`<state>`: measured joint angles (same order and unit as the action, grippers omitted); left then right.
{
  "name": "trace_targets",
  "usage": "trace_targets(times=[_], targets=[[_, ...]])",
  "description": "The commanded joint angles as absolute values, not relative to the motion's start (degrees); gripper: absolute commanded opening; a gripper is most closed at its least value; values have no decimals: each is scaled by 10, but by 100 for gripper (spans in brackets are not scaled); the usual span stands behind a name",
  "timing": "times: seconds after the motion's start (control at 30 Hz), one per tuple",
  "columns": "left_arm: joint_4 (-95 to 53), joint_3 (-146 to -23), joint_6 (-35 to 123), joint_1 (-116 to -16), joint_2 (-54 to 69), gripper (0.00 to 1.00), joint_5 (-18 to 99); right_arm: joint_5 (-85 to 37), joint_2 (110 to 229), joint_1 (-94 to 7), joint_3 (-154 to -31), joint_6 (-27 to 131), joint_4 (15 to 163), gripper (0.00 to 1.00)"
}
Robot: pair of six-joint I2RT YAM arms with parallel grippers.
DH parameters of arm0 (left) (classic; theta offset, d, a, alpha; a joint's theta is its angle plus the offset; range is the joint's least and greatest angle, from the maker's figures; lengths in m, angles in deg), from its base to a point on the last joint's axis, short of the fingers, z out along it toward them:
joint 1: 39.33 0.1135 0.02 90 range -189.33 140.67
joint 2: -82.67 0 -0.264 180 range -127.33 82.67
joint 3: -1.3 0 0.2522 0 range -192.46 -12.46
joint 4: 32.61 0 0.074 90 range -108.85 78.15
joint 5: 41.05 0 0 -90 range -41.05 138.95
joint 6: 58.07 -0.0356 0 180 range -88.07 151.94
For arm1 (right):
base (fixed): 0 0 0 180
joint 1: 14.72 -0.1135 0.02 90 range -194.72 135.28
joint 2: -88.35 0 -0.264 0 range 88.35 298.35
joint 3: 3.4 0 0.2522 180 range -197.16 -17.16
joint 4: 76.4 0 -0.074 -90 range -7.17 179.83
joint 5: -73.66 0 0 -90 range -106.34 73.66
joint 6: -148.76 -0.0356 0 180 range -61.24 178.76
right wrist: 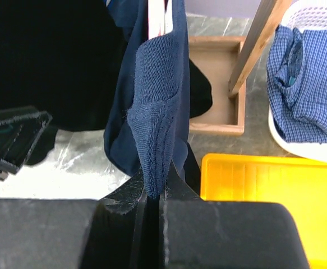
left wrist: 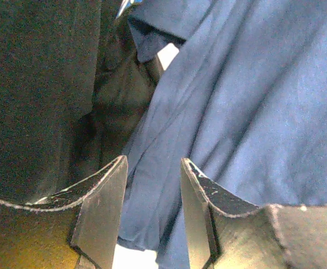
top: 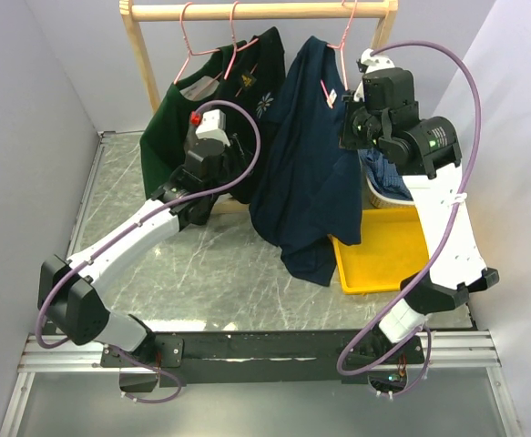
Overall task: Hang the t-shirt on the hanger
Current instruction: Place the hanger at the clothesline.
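The navy t-shirt hangs from the pink hanger on the rack's rod, drooping toward the table. My right gripper is shut on the shirt's ribbed collar, with the hanger's wire just above it; in the right wrist view the right gripper has its jaws pressed together on the cloth. My left gripper is at the shirt's left edge. In the left wrist view the left gripper is open, with folds of the t-shirt in and beyond the gap, not pinched.
Dark green garments hang on two other pink hangers at the left of the wooden rack. A yellow tray lies at the right. Behind it, a white basket holds blue checked cloth. The rack's wooden base is below.
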<state>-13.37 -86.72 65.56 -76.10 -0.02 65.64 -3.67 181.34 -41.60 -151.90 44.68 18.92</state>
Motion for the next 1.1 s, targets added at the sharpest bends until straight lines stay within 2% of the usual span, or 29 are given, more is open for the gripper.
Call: trace_targets(times=[0.0, 0.4, 0.47, 0.67, 0.7, 0.73, 0.77, 0.8, 0.9, 1.07], targets=[[-140, -864, 648, -759, 22, 48, 639, -7, 1810, -407, -1544, 454, 298, 0], [-144, -850, 643, -758, 29, 50, 599, 8, 1819, -406, -1470, 450, 333, 0], [-148, -845, 638, -759, 32, 47, 577, 6, 1819, -402, -1467, 449, 333, 0], [-151, -815, 631, -764, 57, 56, 533, 16, 1813, -402, -1446, 440, 324, 1], [-148, -809, 630, -768, 59, 59, 530, 15, 1808, -402, -1437, 435, 324, 6], [-146, -805, 628, -780, 64, 61, 532, 12, 1802, -401, -1434, 432, 324, 20], [-139, -801, 624, -790, 65, 62, 538, 8, 1788, -402, -1430, 428, 325, 27], [-138, -790, 625, -810, 67, 66, 547, -5, 1780, -402, -1425, 425, 325, 39], [-139, -755, 640, -851, 75, 70, 588, -28, 1748, -402, -1408, 415, 324, 54], [-145, -705, 700, -899, 61, 80, 643, -68, 1641, -405, -1307, 390, 362, 69]])
